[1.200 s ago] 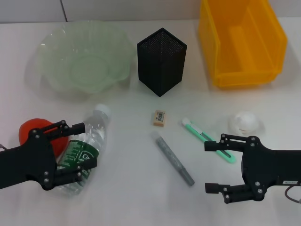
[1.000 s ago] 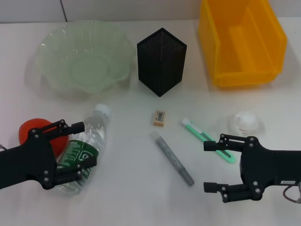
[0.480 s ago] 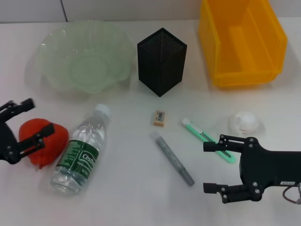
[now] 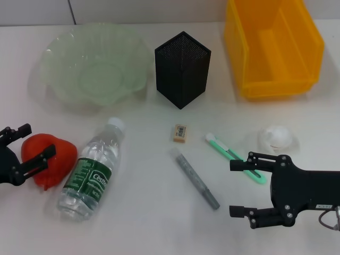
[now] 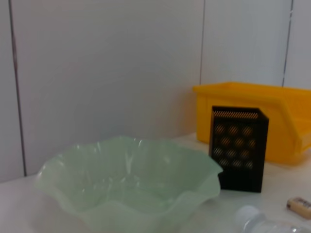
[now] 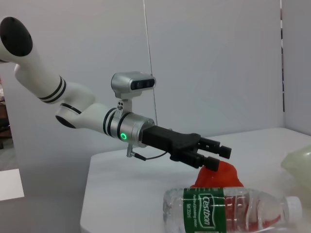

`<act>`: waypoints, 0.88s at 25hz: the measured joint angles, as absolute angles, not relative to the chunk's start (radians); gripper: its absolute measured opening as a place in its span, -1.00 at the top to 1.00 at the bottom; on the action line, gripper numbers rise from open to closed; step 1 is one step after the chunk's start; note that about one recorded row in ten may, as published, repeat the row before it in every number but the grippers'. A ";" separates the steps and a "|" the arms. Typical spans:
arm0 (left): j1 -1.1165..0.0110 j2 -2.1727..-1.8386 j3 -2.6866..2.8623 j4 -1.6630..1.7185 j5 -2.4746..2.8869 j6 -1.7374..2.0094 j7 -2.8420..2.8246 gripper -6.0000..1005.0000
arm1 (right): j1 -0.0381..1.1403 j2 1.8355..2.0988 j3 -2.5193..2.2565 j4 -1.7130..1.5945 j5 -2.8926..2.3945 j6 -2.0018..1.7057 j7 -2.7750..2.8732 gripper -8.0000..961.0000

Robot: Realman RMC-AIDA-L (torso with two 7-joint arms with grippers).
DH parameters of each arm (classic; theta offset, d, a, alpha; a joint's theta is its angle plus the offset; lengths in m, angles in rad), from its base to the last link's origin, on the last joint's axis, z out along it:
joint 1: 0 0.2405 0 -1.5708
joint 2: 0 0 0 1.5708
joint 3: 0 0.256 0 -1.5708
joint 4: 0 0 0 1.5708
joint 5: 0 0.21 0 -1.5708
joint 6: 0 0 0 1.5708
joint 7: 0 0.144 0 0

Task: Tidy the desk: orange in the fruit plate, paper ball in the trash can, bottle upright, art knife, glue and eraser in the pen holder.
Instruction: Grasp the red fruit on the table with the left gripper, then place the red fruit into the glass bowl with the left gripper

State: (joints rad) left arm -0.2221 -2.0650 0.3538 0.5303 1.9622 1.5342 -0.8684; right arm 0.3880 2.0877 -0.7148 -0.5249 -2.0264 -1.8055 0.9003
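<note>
The orange (image 4: 53, 158) lies at the table's left edge, with the clear bottle (image 4: 93, 169) on its side just to its right. My left gripper (image 4: 33, 142) is open, its fingers straddling the orange's left side; the right wrist view shows it (image 6: 214, 154) over the orange (image 6: 218, 174), beside the bottle (image 6: 233, 208). The eraser (image 4: 180, 133), the grey glue stick (image 4: 195, 178) and the green art knife (image 4: 232, 155) lie mid-table. The paper ball (image 4: 276, 136) lies at the right. My right gripper (image 4: 240, 188) is open and empty, just right of the glue stick.
The green fruit plate (image 4: 58, 58) stands at the back left, the black mesh pen holder (image 4: 182, 69) at the back centre, and the yellow trash bin (image 4: 273, 79) at the back right. The left wrist view shows the plate (image 5: 126, 184), the holder (image 5: 239, 148) and the bin (image 5: 257, 111).
My left gripper has moved left, off the bottle, and now straddles the orange's left side. The right arm has not moved.
</note>
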 joint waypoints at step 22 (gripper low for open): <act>-0.228 -2.068 0.353 0.510 1.957 1.446 -0.853 0.41 | 0.390 2.088 -0.715 -0.519 -2.026 -1.780 0.900 -0.74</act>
